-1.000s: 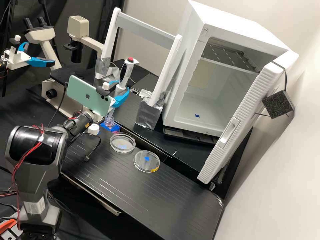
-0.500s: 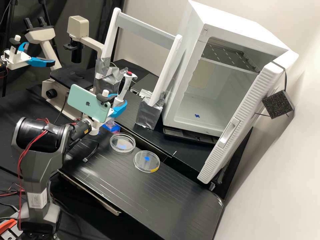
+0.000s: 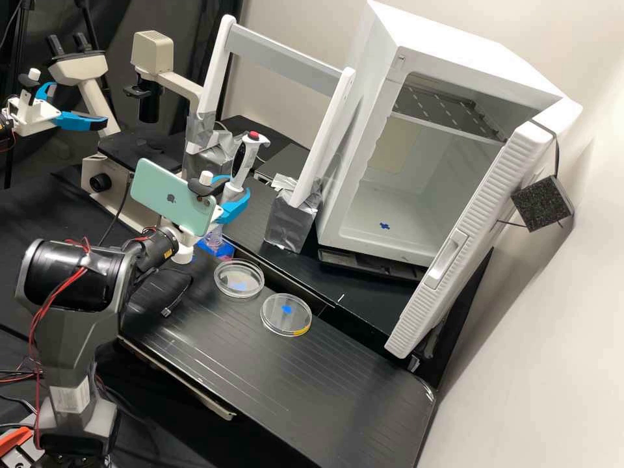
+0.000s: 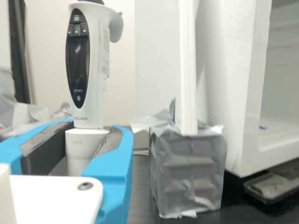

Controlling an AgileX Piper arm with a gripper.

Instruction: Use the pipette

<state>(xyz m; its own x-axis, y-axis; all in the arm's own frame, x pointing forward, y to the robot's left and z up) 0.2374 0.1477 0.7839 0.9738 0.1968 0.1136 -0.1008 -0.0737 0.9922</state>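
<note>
Gripped near its lower body, the white pipette (image 3: pixel 245 158) with a red top button stands nearly upright in the high view, leaning slightly. Around it are the blue fingers of the gripper (image 3: pixel 232 195), above a clear bottle (image 3: pixel 213 242) of pink liquid with blue at its base. Whether the pipette's lower end is inside the bottle's neck, I cannot tell. In the wrist view the pipette (image 4: pixel 91 70) shows its dark display, and the gripper (image 4: pixel 89 147) has dark pads pressed on its pale collar. Two clear petri dishes (image 3: pixel 239 279) (image 3: pixel 286 314) lie on the bench.
A white cap (image 3: pixel 182 254) is left of the bottle. Behind stand a white frame (image 3: pixel 286 55) with foil-wrapped feet (image 3: pixel 290 221), a microscope (image 3: pixel 153 52) and an open white incubator (image 3: pixel 383 221). A second arm's gripper (image 3: pixel 71 118) is at far left.
Over the last second my gripper and the pipette have gone down toward the bottle, then risen slightly. The hold on the pipette is unchanged, and the petri dishes have not moved.
</note>
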